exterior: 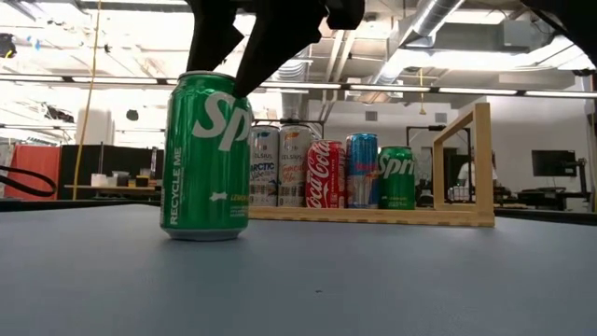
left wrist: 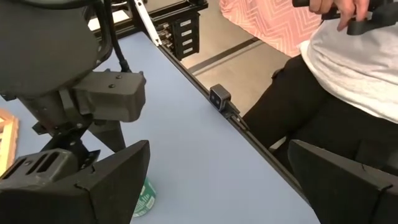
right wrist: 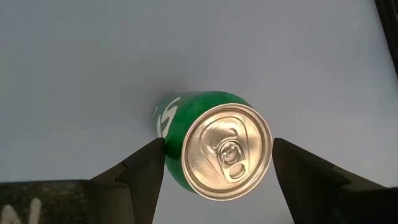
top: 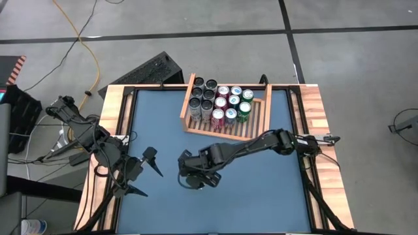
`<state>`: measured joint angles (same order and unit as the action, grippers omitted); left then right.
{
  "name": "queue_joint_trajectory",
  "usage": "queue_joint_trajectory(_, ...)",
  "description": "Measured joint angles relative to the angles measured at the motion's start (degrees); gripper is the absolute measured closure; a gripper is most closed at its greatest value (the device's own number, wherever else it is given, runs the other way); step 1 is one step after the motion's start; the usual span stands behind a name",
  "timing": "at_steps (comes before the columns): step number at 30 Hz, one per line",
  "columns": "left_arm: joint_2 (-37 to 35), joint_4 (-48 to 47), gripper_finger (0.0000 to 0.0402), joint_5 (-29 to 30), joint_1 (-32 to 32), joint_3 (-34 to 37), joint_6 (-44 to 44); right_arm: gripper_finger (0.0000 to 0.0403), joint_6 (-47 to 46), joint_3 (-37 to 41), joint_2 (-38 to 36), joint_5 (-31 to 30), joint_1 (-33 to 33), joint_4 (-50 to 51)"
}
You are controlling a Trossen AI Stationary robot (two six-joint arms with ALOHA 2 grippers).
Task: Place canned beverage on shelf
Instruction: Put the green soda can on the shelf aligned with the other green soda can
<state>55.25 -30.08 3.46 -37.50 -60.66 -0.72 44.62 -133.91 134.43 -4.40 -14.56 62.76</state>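
Nearest the low camera, a green can (exterior: 206, 157) is seen standing upright on the blue table (exterior: 373, 280), with dark fingers of the right gripper (exterior: 244, 56) coming down to its top rim. Behind it, the shelf (exterior: 373, 216), a light wooden tray, is seen on the table with a row of upright cans: silver cans (exterior: 278, 166), a red can (exterior: 325, 175), a blue can (exterior: 362, 170) and a second green can (exterior: 396, 177).

High view: the shelf (top: 258, 123) is placed at the far middle of the table (top: 274, 196), with cans packed into its left part. The right gripper (top: 194, 176) is found near the table's middle, well apart from the shelf; the green can beneath it is hidden by the arm. The left gripper (top: 144, 175) is held at the table's left side, its fingers spread wide and empty.

Left wrist view: two dark fingers (left wrist: 112, 180) are shown parted, with nothing between them. A sliver of the green can (left wrist: 145, 199) is visible under the right arm. A person (left wrist: 336, 81) in a white top and dark trousers is seen beyond the table edge.

Right wrist view: the green can (right wrist: 214, 149) is seen from above, pull-tab uppermost, between the two fingers (right wrist: 146, 171). The jaws are parted around it; one finger appears to touch its side, the other stands just beside it, so a firm grasp cannot be told.
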Motion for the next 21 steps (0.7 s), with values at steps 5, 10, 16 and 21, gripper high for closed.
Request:
queue_joint_trajectory(5, 0.00, -0.01, 0.0031, -0.02, 0.00, 0.00, -0.01, 0.0121, -0.15, 0.00, -0.02, 0.10, 0.82, -0.30)
queue_joint_trajectory(10, 0.02, -0.01, 0.0031, -0.04, 0.00, 0.00, -0.78, 0.0121, -2.70, 0.00, -0.02, 1.77, 2.08, -1.39)
queue_joint_trajectory(16, 0.21, -0.13, 0.0031, -0.04, -0.01, 0.00, -0.80, 0.0121, -6.89, 0.02, -0.02, 4.90, 2.84, 0.67)
queue_joint_trajectory(21, 0.19, -0.60, 0.0031, -0.02, -0.02, 0.00, -0.65, 0.0119, -8.63, 0.04, -0.90, 4.74, 1.70, 2.99)
